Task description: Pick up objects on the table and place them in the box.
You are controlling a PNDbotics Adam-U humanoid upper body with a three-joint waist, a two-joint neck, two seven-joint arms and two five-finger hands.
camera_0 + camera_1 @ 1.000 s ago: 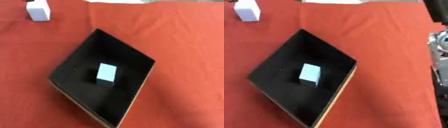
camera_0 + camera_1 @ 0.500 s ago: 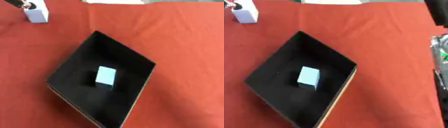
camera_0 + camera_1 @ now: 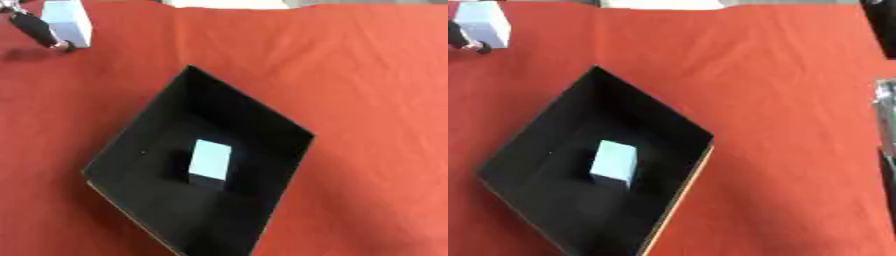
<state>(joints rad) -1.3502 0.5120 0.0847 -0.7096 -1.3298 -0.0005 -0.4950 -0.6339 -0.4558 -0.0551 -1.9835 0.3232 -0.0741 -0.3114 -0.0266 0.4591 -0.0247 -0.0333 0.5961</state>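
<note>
**Reach for the second block**

Box [image 3: 114, 150] sits open on the red cloth [image 3: 367, 90], and we already have one pale block [image 3: 210, 160] lying inside it. Beyond the box's far-left corner, well apart from it, stands a white block [image 3: 68, 21]. Our left hand [image 3: 33, 30] shows only as a dark finger touching that block's near side; we cannot tell its shape. Next, we judge, we must close round the block, lift it and carry it over the box.

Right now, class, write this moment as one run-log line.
left hand: finger at white block, far left | black box: holds one pale blue block | right hand: unclear
</note>
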